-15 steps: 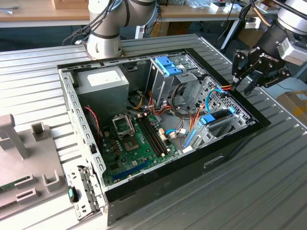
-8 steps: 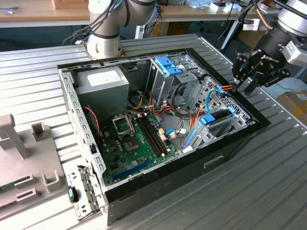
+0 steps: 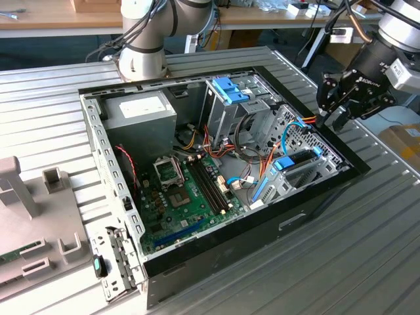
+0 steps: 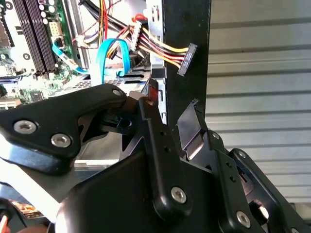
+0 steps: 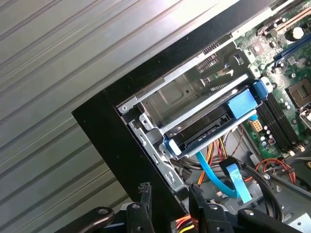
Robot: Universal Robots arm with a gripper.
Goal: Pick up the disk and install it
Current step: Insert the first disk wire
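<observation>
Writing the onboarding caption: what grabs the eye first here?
The open PC case on the ribbed table, its motherboard bared. At the exterior view's right, the open gripper hangs over the case's edge, near the blue-framed disk lying in its bay.

Arm point(image 3: 386, 60) angled down, hand point(image 3: 335, 110) empty, jaws apart

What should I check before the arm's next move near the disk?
1. Disk lying in the case's drive bay: ok.
2. Disk fully seated: cannot tell.
3. Gripper open and empty: ok.
4. Fingers clear of the case wall: cannot tell; the wall's edge sits between them.
5. Loose power connector away from the fingers: not ok, it hangs close by.
</observation>
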